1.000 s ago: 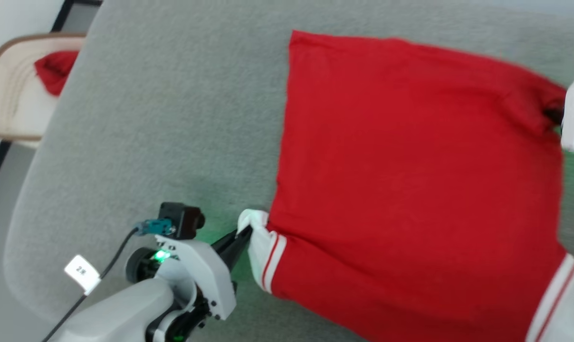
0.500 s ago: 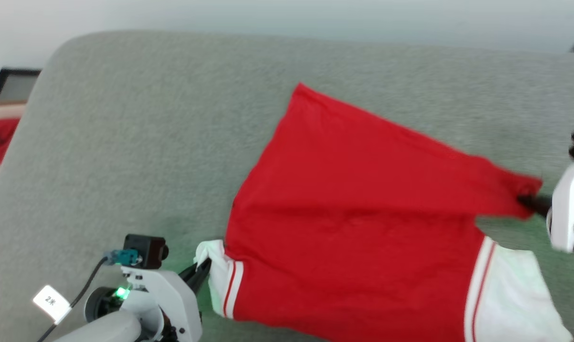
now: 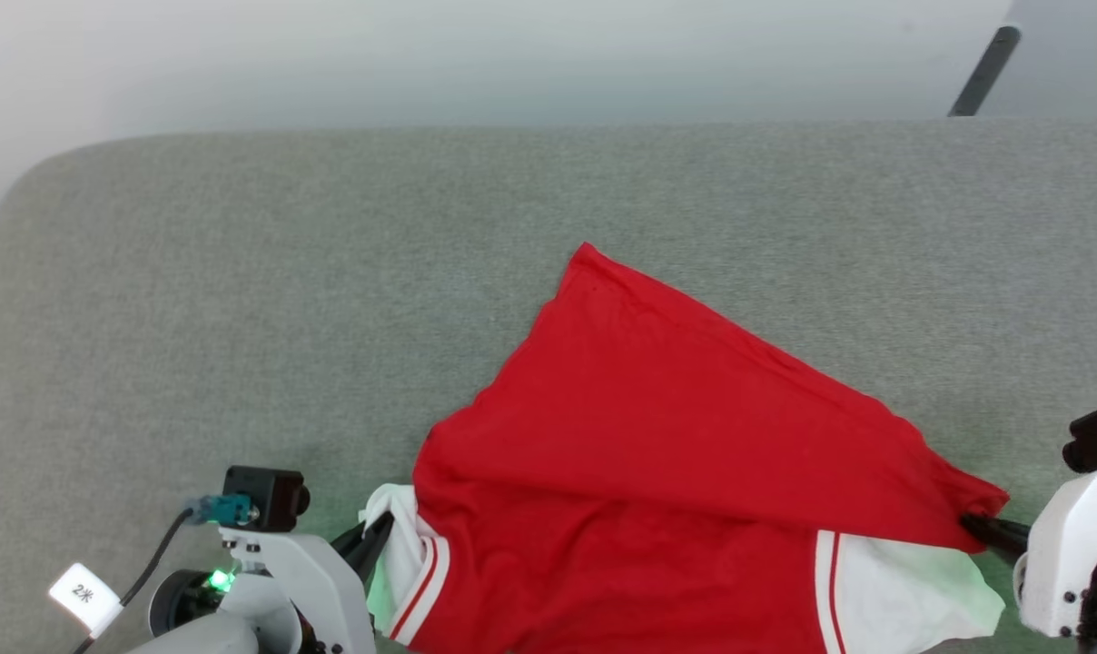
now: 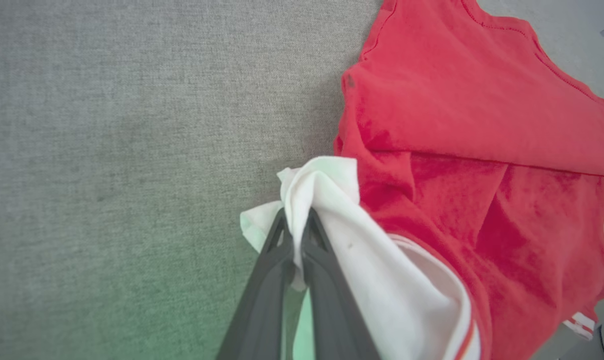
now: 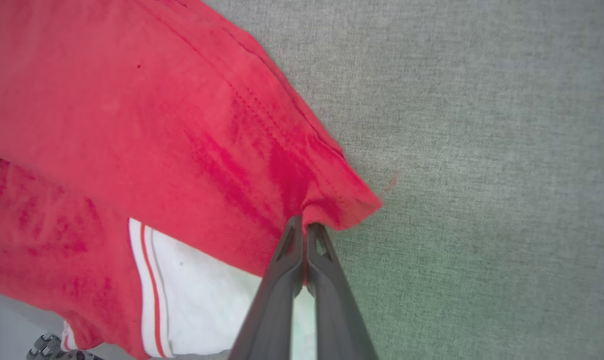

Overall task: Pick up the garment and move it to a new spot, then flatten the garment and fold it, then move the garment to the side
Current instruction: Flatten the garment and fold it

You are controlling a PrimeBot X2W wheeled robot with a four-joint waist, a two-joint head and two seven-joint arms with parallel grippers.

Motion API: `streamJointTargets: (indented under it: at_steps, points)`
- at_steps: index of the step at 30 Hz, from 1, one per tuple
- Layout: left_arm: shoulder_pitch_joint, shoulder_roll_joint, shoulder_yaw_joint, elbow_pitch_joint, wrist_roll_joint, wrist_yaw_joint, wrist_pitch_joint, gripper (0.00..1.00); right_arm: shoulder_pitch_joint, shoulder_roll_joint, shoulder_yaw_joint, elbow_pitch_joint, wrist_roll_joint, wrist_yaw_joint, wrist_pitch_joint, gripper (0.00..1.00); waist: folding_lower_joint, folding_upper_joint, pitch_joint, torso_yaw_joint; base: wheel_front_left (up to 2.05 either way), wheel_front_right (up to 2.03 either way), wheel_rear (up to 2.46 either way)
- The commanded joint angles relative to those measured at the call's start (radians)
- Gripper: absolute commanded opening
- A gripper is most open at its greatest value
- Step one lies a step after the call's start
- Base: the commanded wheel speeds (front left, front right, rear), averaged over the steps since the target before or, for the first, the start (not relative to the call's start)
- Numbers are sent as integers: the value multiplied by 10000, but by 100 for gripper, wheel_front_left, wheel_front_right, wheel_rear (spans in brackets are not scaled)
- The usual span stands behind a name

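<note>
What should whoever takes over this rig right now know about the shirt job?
Left tool: shut on the garment, at a white sleeve.
Right tool: shut on a red corner of it.
Garment lies on the grey padded surface, on the robot's side, one red layer doubled diagonally over the rest.
Done: gripped at both ends.
Left: flatten, fold, move aside.

The jersey was bright red, with white sleeves edged in thin red stripes. The worktop beneath was plain heathered grey, washed faintly green close to my wrists. My left hand and my right hand both had dark charcoal fingers, mounted on white casings.
</note>
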Motion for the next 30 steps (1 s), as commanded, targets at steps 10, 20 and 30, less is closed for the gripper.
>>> streamJointTargets:
  at_steps: [10, 20, 30]
  points:
    - [204, -38, 8, 112, -92, -66, -73, 0, 367, 253, -31, -514, -676, 3, -377, 100, 0, 0, -209, -180, 0, 0, 0]
    - [108, -279, -48, 159, 45, -112, -60, 0, 132, -202, 1, -2836, -1109, 3, -448, 100, 0, 0, -237, 267, 0, 0, 0]
    - [-621, -1214, -238, 456, 548, -553, 286, 0, -2494, -632, 1836, -2182, -1272, 3, -726, 100, 0, 0, 157, 1720, 0, 0, 0]
